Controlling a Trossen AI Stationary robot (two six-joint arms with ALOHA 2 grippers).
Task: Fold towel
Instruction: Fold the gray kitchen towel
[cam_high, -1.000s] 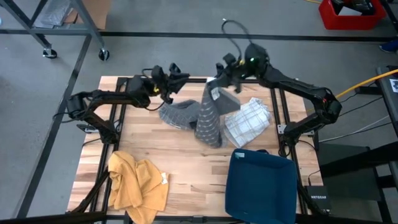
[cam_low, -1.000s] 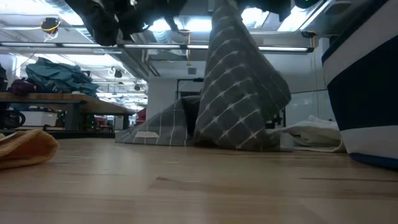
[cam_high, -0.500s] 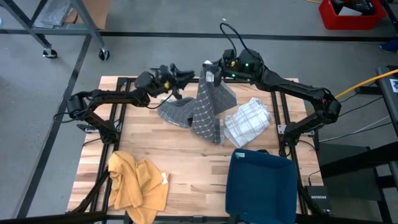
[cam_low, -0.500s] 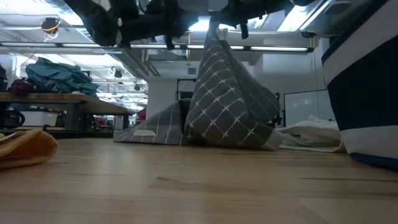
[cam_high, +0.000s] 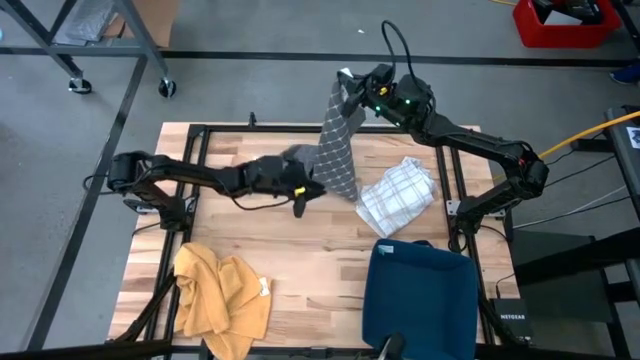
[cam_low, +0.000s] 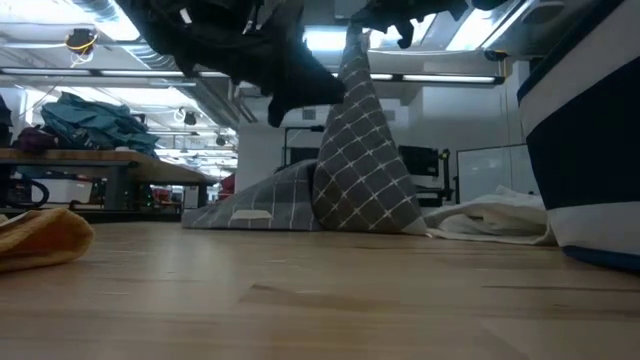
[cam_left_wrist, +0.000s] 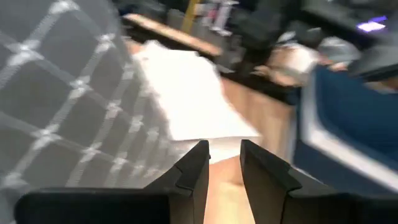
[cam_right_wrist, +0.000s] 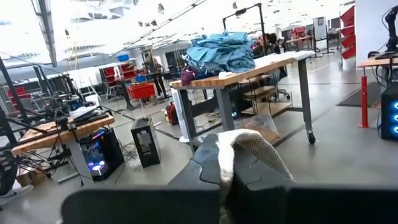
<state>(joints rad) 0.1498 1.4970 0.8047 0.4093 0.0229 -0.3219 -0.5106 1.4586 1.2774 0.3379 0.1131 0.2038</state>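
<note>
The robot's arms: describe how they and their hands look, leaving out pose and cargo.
Both arms are dark, slim, jointed links. The left arm ends in a black left hand with two flat, angular dark fingers. The right arm has a black cable looping above its wrist and small green lights glowing near the right hand. No lettering can be made out on either.

From above, we cannot see the rumpled mustard-yellow cloth (cam_high: 222, 300) or the dark blue fabric bin (cam_high: 418, 300) whole, as both are cut off by the lower edge. The left wrist view is blurred, but the grey towel's checks still show clearly; the white cloth (cam_left_wrist: 186, 99) shows only as a smear. In the low view the left end effector (cam_low: 290, 100) is a dark shape whose fingers we cannot make out.
</note>
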